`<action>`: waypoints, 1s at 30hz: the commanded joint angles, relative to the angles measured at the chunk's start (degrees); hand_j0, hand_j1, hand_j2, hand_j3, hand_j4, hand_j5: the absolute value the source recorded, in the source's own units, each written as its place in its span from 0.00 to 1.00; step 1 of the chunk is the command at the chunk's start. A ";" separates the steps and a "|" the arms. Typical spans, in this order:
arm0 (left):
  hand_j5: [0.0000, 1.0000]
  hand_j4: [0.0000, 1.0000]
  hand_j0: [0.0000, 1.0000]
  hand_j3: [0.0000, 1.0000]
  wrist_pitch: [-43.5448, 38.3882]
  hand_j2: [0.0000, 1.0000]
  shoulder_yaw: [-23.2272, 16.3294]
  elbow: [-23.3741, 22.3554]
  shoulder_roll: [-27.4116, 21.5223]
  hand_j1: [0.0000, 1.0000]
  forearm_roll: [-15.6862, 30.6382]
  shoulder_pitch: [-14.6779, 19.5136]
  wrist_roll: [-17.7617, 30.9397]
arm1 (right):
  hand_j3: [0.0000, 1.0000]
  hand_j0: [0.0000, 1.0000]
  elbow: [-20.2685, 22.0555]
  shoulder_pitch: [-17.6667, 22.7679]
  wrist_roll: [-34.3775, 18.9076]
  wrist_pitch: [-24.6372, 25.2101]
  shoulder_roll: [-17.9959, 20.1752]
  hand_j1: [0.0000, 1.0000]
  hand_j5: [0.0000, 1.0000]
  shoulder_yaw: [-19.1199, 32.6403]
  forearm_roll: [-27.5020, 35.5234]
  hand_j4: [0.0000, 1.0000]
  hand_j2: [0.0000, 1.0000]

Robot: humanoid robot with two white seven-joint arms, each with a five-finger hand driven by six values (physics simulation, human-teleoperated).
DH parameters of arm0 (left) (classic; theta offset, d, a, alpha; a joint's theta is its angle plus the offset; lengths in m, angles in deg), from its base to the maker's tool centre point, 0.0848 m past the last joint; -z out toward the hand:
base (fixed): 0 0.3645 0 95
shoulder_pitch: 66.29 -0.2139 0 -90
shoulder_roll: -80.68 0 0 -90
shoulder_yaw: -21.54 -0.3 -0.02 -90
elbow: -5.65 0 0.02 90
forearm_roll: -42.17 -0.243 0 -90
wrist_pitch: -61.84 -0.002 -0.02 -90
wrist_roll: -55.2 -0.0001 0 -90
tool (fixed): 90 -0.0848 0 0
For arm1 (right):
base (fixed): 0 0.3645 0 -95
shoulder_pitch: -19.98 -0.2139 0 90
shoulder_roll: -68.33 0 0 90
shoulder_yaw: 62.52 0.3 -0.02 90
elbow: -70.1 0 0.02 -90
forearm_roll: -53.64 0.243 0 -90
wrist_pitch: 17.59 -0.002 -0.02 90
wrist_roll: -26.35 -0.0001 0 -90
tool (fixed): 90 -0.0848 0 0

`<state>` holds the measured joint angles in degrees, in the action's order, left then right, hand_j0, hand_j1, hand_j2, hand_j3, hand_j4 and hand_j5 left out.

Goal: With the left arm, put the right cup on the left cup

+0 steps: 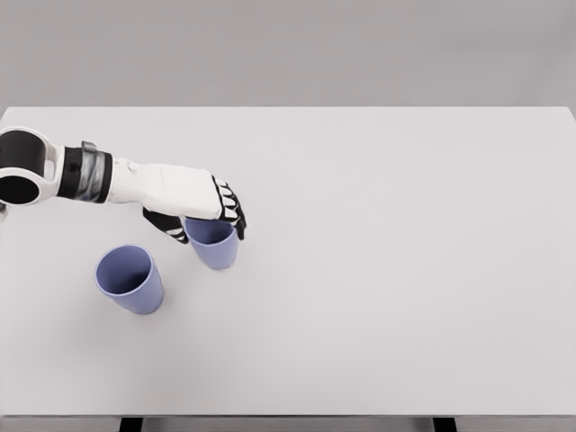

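Nearest, on the white table point(378, 270), the left cup point(130, 279) stands upright and open. Just beyond and to its right, apart from it, the right cup point(213, 245) is gripped at its rim by the left hand point(202, 209), fingers curled around it.

A white table point(387, 270) fills most of the view, its far edge running straight across. Two lavender cups stand upright on it toward the left edge: the left cup point(131, 280) sits nearer the front edge, and the right cup point(213, 244) sits just beside it, slightly farther back.
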<state>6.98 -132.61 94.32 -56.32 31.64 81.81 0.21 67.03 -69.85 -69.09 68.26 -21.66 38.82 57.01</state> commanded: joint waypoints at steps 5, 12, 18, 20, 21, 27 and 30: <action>0.64 0.64 0.64 0.64 -0.14 0.64 0.26 1.14 -0.55 0.64 0.95 0.44 -0.02 | 1.00 1.00 0.00 0.00 -0.01 0.01 0.00 1.00 1.00 0.00 0.07 1.00 1.00; 0.64 0.64 0.64 0.64 -0.14 0.64 0.61 3.25 -3.01 0.64 1.30 0.79 -0.02 | 1.00 1.00 0.00 0.00 -0.01 -0.07 0.00 1.00 1.00 0.00 -0.02 1.00 1.00; 0.64 0.64 0.64 0.64 -0.14 0.64 3.07 6.07 -6.00 0.64 2.71 0.79 -0.02 | 1.00 1.00 0.00 0.00 -0.01 0.01 0.00 1.00 1.00 0.00 -0.02 1.00 1.00; 0.64 0.64 0.64 0.64 -0.14 0.64 3.07 6.07 -6.70 0.64 3.41 1.23 -0.02 | 1.00 1.00 0.00 0.00 -0.01 0.01 0.00 1.00 1.00 0.00 0.07 1.00 1.00; 0.64 0.64 0.64 0.64 -0.14 0.64 3.07 6.15 -7.06 0.64 4.03 1.41 -0.02 | 1.00 1.00 0.00 0.00 -0.01 0.01 0.00 1.00 1.00 0.00 -0.02 1.00 1.00; 0.64 0.64 0.64 0.64 -0.14 0.64 3.42 7.82 -10.66 0.64 6.40 3.25 -0.02 | 1.00 1.00 0.00 0.00 -0.01 0.01 0.00 1.00 1.00 0.00 -0.02 1.00 1.00; 0.64 0.64 0.64 0.64 -0.14 0.64 3.77 8.61 -12.15 0.64 7.37 3.43 -0.02 | 1.00 1.00 0.00 0.00 -0.01 0.01 0.00 1.00 1.00 0.00 -0.02 1.00 1.00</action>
<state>7.00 -129.07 102.32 -67.27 38.07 85.50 0.23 67.02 -69.85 -69.09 68.27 -21.66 38.82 57.03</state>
